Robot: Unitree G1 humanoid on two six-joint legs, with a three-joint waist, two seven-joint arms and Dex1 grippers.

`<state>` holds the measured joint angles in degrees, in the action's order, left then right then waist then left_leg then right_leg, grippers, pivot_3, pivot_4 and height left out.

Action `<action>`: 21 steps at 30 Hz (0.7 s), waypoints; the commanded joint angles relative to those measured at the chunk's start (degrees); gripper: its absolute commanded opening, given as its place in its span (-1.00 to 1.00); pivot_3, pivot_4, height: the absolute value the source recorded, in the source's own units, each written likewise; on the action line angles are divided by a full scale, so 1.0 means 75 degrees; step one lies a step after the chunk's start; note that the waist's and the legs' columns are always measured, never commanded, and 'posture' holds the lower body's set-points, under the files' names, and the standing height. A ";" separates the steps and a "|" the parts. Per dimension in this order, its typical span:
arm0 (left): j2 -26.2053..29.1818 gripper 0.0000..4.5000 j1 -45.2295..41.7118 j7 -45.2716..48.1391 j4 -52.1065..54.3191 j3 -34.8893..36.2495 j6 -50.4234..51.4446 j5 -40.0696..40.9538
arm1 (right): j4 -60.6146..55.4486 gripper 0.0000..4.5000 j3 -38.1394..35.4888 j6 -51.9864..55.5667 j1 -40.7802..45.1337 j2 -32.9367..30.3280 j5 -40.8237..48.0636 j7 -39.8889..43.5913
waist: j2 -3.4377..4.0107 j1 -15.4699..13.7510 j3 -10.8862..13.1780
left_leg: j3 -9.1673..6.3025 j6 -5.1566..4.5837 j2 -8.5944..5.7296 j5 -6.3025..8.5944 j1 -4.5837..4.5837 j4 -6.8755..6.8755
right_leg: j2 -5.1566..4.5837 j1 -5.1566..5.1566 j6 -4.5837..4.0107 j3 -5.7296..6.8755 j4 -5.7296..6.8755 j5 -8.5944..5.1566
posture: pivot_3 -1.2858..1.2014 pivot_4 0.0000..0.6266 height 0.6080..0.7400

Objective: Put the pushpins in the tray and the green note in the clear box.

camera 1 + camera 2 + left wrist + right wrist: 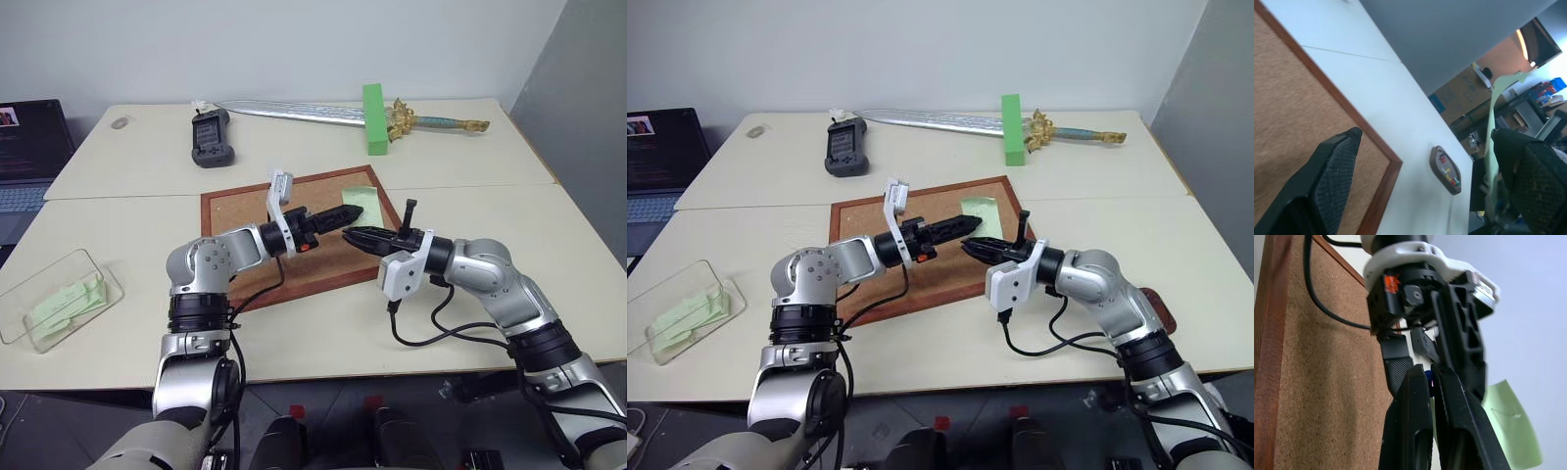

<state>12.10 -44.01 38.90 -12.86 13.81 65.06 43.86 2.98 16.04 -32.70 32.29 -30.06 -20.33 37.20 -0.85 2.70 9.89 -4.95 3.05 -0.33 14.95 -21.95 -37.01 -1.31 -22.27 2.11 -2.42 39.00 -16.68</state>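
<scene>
- Over the corkboard (235,211), near its far right corner, I have both grippers nose to nose, their tips close together.
- My left gripper (351,213) has its fingers (1334,171) spread wide, with nothing between them.
- My right gripper (353,233) is pinched tight. In the right wrist view a small dark blue pushpin (1428,377) sits right at its tips, and it looks clamped there.
- Just behind the left fingertips, the green note (358,194) is up in the air, held at my right gripper's tips. I cannot tell whether it touches a left finger.
- Right of the corkboard, on the table (127,162) and partly hidden by my right forearm, is the tray (1157,309). The left wrist view shows a few coloured pins already in it.
- Well to the left of the corkboard, at the table's near edge, is the clear box (24,294), with pale green slips (69,299) inside.
- Beyond the corkboard's far edge are a dark handheld device (212,138), a toy sword (313,114) and an upright green block (373,118).
- A laptop (29,147) sits off the table, far left of the corkboard.
</scene>
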 commanded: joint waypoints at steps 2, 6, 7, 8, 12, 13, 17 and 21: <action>0.0280 1.00 -0.0305 0.0366 0.0094 0.0110 0.0366 0.0543 | -0.0329 -1.00 -0.0070 0.0174 -0.0092 0.0016 0.0051 -0.0147 | -0.0001 0.0005 0.0000 | 0.0000 0.0000 -0.0001 0.0000 0.0000 0.0001 | 0.0000 0.0000 0.0000 0.0000 0.0000 0.0000 | 0.03 -0.52 1.00; 0.0371 1.00 -0.0279 0.0551 -0.0056 -0.0002 0.0459 0.0673 | -0.0415 -1.00 -0.0030 0.0169 -0.0086 0.0031 0.0019 -0.0157 | 0.0000 0.0021 0.0000 | -0.0002 0.0000 -0.0001 0.0000 0.0006 0.0001 | 0.0001 0.0000 0.0000 -0.0004 0.0001 0.0000 | 0.03 -0.52 1.00; 0.0363 1.00 -0.0281 0.0564 -0.0075 -0.0023 0.0468 0.0686 | -0.0421 -1.00 -0.0016 0.0163 -0.0077 0.0042 0.0014 -0.0158 | -0.0001 0.0012 0.0000 | -0.0003 0.0000 -0.0001 0.0000 0.0005 0.0001 | 0.0002 0.0000 0.0000 -0.0003 0.0001 0.0000 | 0.03 -0.52 1.00; 0.0360 1.00 -0.0271 0.0587 -0.0070 -0.0075 0.0450 0.0656 | -0.0434 -1.00 -0.0003 0.0158 -0.0069 0.0057 0.0014 -0.0159 | -0.0001 0.0008 0.0000 | -0.0003 0.0000 -0.0001 0.0000 0.0004 0.0000 | 0.0001 0.0001 0.0000 -0.0003 0.0001 0.0000 | 0.03 -0.52 1.00; 0.0363 1.00 -0.0244 0.0715 -0.0101 -0.0271 0.0356 0.0550 | -0.0408 -1.00 0.0057 0.0059 0.0034 0.0117 -0.0006 -0.0157 | -0.0001 0.0004 0.0001 | -0.0001 0.0000 -0.0001 0.0000 0.0004 0.0000 | 0.0000 0.0002 0.0000 -0.0003 0.0000 0.0000 | 0.03 -0.52 1.00; 0.0369 1.00 -0.0245 0.0743 -0.0124 -0.0292 0.0349 0.0547 | -0.0401 -1.00 0.0061 0.0041 0.0054 0.0133 0.0000 -0.0156 | -0.0001 0.0006 0.0001 | 0.0000 0.0001 -0.0001 0.0000 0.0004 0.0000 | 0.0000 0.0001 0.0000 -0.0003 0.0000 0.0000 | 0.03 -0.52 1.00; 0.0361 1.00 -0.0243 0.0796 -0.0184 -0.0366 0.0250 0.0519 | -0.0390 -1.00 0.0106 -0.0008 0.0117 0.0166 0.0018 -0.0138 | -0.0001 0.0016 0.0001 | -0.0001 0.0001 -0.0001 0.0000 0.0005 0.0000 | 0.0002 0.0001 0.0000 -0.0003 0.0001 0.0000 | 0.03 -0.52 1.00; 0.0316 0.65 -0.0294 0.0789 -0.0295 -0.0368 0.0075 0.0458 | -0.0378 -1.00 0.0131 -0.0043 0.0180 0.0207 0.0045 -0.0133 | -0.0001 0.0009 0.0001 | -0.0002 0.0001 -0.0001 0.0000 0.0004 0.0000 | 0.0001 0.0001 0.0000 -0.0004 0.0001 0.0000 | 0.03 -0.52 1.00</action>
<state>14.71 -45.35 44.03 -15.55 11.13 66.86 47.11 2.24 17.05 -32.17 32.44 -28.74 -20.92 36.94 -0.85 2.77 9.89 -4.97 3.06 -0.34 14.95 -21.92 -37.02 -1.30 -22.26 2.11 -2.45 39.00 -16.68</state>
